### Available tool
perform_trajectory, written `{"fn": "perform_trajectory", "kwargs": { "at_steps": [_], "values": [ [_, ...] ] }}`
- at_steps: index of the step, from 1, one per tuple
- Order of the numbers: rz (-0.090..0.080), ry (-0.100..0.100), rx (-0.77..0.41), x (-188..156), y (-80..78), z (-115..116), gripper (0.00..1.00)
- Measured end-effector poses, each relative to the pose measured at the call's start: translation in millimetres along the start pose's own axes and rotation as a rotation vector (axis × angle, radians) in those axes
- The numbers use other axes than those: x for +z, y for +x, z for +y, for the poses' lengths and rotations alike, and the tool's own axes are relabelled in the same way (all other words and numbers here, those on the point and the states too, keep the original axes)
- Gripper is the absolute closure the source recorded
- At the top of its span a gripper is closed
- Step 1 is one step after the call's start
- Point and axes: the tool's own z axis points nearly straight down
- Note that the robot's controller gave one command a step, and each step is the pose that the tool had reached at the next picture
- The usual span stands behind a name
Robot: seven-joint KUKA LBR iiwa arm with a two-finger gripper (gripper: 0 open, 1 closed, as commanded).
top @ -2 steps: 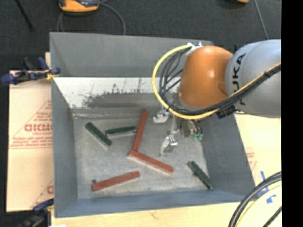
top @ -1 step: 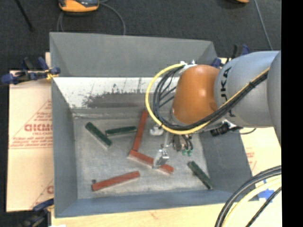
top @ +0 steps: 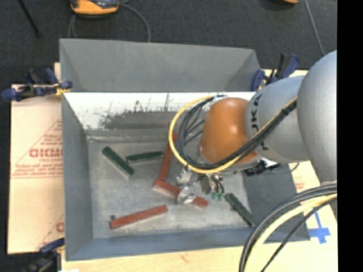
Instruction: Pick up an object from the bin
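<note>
Camera view is showing the gripper (top: 190, 192) low over a short red bar (top: 167, 188) near the bin's (top: 76, 169) middle; the jaw state I cannot tell. A slanted red bar (top: 165, 162) is lying behind, seemingly touching it, so a grip is risking snagging both. A green stick (top: 239, 208) is lying near the right wall, crowding that side.

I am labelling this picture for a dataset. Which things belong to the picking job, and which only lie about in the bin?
Job in hand: hand, short red bar next to it, bin.
Lying about: long red bar in front, slanted red bar behind, green bar at left, green bar beside it, green bar at right.
</note>
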Motion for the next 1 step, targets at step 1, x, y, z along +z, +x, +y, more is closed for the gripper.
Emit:
{"fn": "perform_trajectory", "kwargs": {
  "at_steps": [1],
  "values": [
    [0.000,0.000,0.000,0.1,0.1,0.0,1.00]
  ]
}}
